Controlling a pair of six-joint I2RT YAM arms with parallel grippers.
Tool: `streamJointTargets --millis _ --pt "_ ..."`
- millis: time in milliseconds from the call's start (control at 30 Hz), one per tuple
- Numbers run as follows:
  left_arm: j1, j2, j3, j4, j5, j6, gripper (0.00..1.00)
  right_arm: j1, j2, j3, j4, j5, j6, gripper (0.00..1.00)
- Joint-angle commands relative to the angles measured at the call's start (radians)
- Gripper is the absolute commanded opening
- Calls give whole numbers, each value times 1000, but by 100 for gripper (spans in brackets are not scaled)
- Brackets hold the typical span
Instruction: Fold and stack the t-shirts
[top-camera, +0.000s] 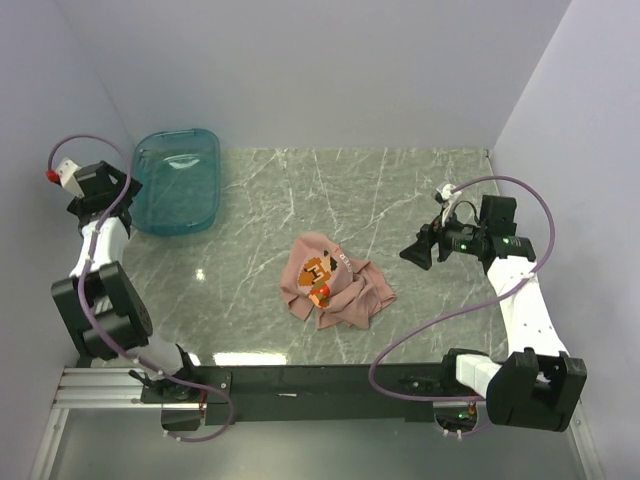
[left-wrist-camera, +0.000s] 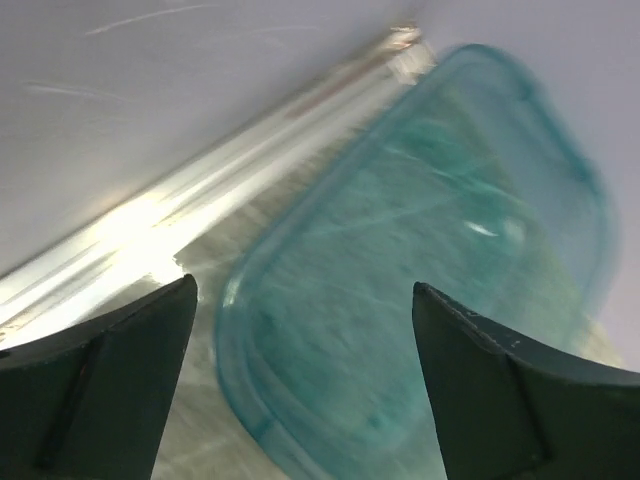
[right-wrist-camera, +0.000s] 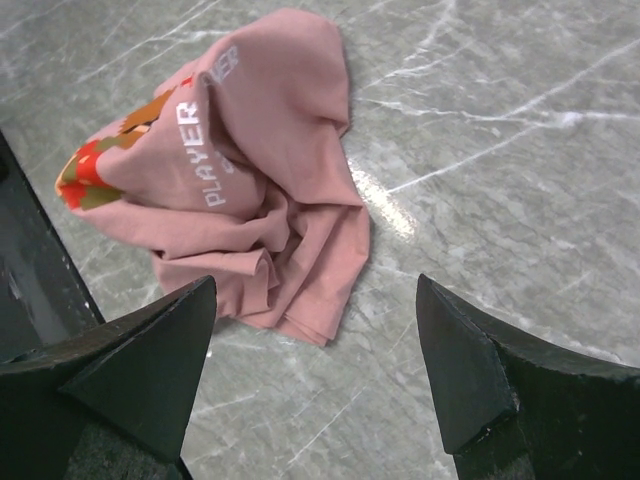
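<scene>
A dusty-pink t-shirt (top-camera: 330, 280) lies crumpled in a heap near the middle of the marble table, its red-brown pixel print and white text facing up. In the right wrist view the t-shirt (right-wrist-camera: 270, 170) lies just ahead of the fingers, apart from them. My right gripper (top-camera: 415, 252) hovers to the right of the shirt, pointing at it; it is open and empty (right-wrist-camera: 316, 279). My left gripper (top-camera: 125, 192) is at the far left, beside the teal bin, open and empty (left-wrist-camera: 303, 284).
A translucent teal plastic bin (top-camera: 178, 180) stands at the back left corner, and fills the left wrist view (left-wrist-camera: 420, 250). White walls close in the back and both sides. A black rail (top-camera: 300, 380) runs along the near edge of the table.
</scene>
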Motion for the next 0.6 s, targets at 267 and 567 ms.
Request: streamJointTargets --millis 267,567 --pt "-338 -366 -21 -151 493 164 90 297 -3 -23 -354 -59 -635 87" --pt "-635 -717 -398 -11 715 541 90 419 17 -108 -62 174 -417 87"
